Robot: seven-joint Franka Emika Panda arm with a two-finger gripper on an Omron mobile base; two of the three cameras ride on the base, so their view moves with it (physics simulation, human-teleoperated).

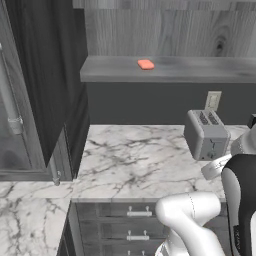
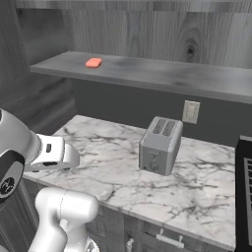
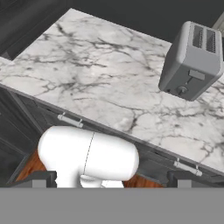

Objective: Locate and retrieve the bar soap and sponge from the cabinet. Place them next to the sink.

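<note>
One task item in sight, the bar soap [image 1: 146,64] on the cabinet shelf [image 1: 200,70] above the toaster [image 1: 206,134]; gripper [image 3: 112,178] low, fingers apart, empty; retrieval unstarted, next move likely a reach upward.

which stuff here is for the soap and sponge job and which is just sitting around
For the job:
bar soap, on the shelf
cabinet, open, its shelf holding the soap

Just there:
toaster, on the counter
marble counter
wall outlet
drawers below the counter
</note>
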